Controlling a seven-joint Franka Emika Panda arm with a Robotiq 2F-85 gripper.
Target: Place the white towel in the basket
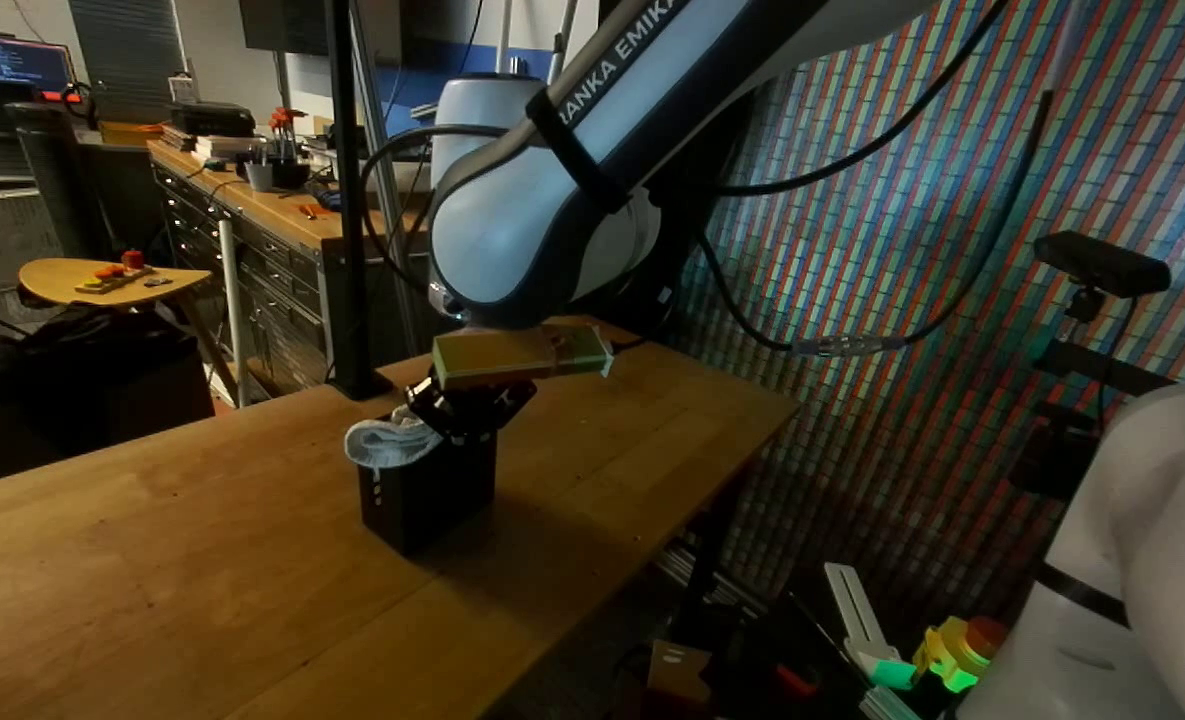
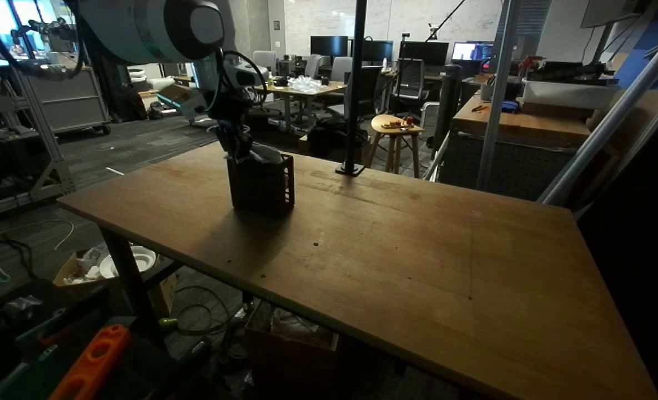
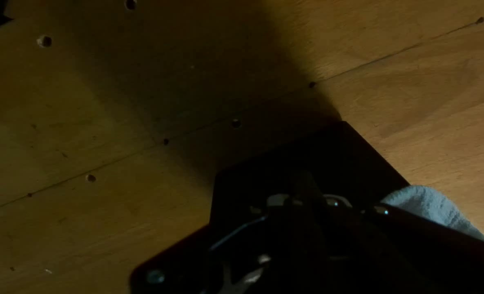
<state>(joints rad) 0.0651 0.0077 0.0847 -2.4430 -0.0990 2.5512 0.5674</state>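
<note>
Fingers of black two-finger gripper: resting pressed together, pointing down over black boxy basket with perforated sides. We are not resolving whether tips are sitting below rim. Off-white wrinkled cloth towel: sitting bunched in basket mouth, just beside gripper, draping outward over rim; we are seeing upper part only. Basket: standing upright on brown wooden table. White-and-black arm: hanging over table. Black vertical post: standing at table edge, apart from basket, in both exterior views.
</note>
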